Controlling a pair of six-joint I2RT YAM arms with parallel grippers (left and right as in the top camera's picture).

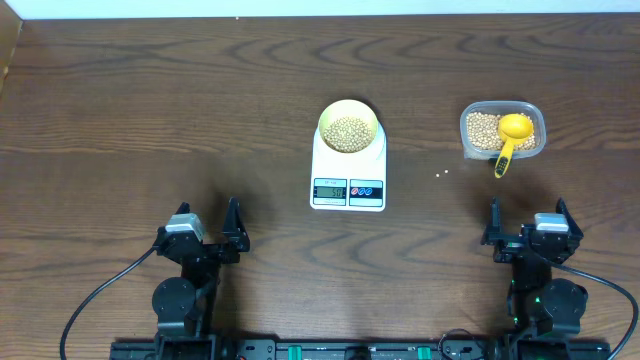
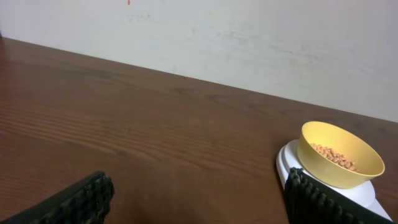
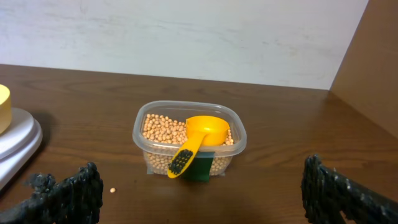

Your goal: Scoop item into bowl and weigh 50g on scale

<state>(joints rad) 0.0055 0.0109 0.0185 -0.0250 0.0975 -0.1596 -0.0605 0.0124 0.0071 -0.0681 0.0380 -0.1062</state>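
Note:
The pale yellow bowl (image 1: 348, 128) sits on the white scale (image 1: 348, 185) at the table's middle, with tan beans (image 1: 348, 133) in it; the display is lit. The bowl (image 2: 339, 155) and scale (image 2: 287, 162) also show in the left wrist view. A clear tub (image 1: 502, 130) of beans (image 3: 163, 127) stands to the right with a bright yellow scoop (image 1: 510, 135) resting in it, handle over the front rim. My left gripper (image 1: 208, 228) is open and empty near the front left. My right gripper (image 1: 528, 222) is open and empty in front of the tub (image 3: 189, 138).
Two loose beans (image 1: 441, 173) lie on the table between scale and tub; one shows in the right wrist view (image 3: 112, 190). A brown board (image 3: 367, 68) stands at the right edge. A pale wall runs behind the table.

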